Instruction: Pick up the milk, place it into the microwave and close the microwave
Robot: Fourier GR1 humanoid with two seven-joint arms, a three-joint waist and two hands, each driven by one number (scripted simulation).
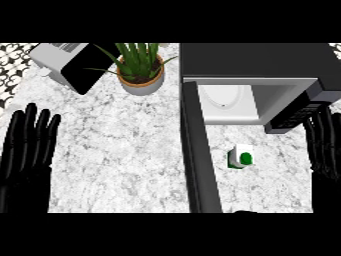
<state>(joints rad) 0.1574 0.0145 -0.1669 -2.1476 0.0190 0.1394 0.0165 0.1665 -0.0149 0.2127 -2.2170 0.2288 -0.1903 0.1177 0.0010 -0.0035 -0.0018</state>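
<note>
Seeing milk carton (241,156) upright before open microwave (265,85) | our left hand (27,150), right hand (332,147) both flat, holding nothing

Below me spreads a grey-white marbled counter (121,150). At eleven o'clock stands a toaster (58,59), at twelve a potted plant (140,67), with black-and-white patterned tiles (3,65) toward ten.

A potted plant (139,67) stands on the marble counter (121,150), just beside a tilted toaster (69,62).
</note>
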